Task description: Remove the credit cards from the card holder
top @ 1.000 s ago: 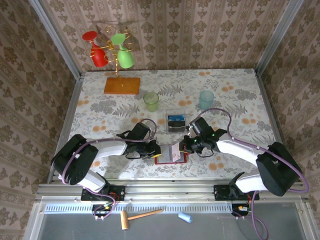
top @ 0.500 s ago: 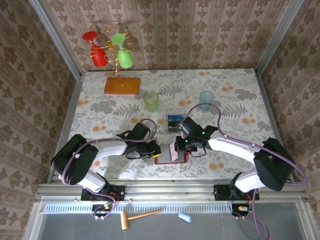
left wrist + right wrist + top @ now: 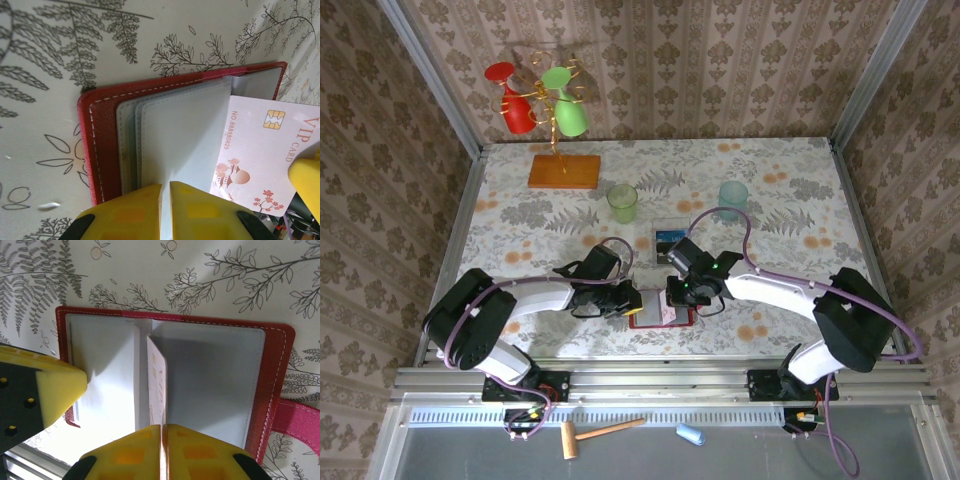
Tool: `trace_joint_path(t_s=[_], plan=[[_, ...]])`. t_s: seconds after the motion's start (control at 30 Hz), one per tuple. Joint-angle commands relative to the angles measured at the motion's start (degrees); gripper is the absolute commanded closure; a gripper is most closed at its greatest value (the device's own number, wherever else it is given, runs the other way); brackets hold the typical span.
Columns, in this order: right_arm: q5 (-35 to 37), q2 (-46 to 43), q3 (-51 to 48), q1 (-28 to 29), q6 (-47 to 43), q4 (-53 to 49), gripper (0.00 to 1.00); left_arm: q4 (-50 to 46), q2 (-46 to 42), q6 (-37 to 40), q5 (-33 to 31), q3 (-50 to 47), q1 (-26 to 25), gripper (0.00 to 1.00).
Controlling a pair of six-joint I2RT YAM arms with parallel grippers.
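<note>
Where the two arms meet, at the middle of the near edge of the table (image 3: pixel 790 200), we see the red card holder (image 3: pixel 650 322) lying open with its grey pockets (image 3: pixel 175 135) facing up. Its pink snap tab (image 3: pixel 297 420) rests on the floral cloth beside the cover. The left gripper (image 3: pixel 165 192) is closed to a thin slit on the near edge of one grey pocket leaf. The right gripper (image 3: pixel 164 432) is pinched just as narrow on the pale pink VIP card (image 3: pixel 260 155), which stands on edge over the fold, chip and lettering turned towards the left wrist camera. We cannot tell whether its far end sits inside a pocket. Just behind the holder, towards the table's middle, a small pile of loose cards (image 3: pixel 670 240) lies flat, a dark blue face on top.
</note>
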Motion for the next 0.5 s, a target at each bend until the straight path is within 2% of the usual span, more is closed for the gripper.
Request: trace_joint_path(t_s=[0.0, 0.1, 0.23, 0.47], plan=[[-0.6, 0.3, 0.3, 0.5, 1.9, 0.5, 0.88, -1.3, 1.0, 0.6, -0.4, -0.6, 0.4, 0.86], [-0.9, 0.4, 0.1, 0.5, 2.0, 0.7, 0.88, -1.3, 1.1, 0.7, -0.4, -0.6, 0.4, 0.86], [-0.7, 0.3, 0.0, 0.6, 1.9, 0.9, 0.93, -1.2, 1.1, 0.7, -0.1, -0.7, 0.5, 0.86], [0.7, -4.1, 1.6, 0.0, -1.0, -2.0, 0.98, -1.6, -0.3, 0.6, -0.4, -0.7, 0.7, 0.85]])
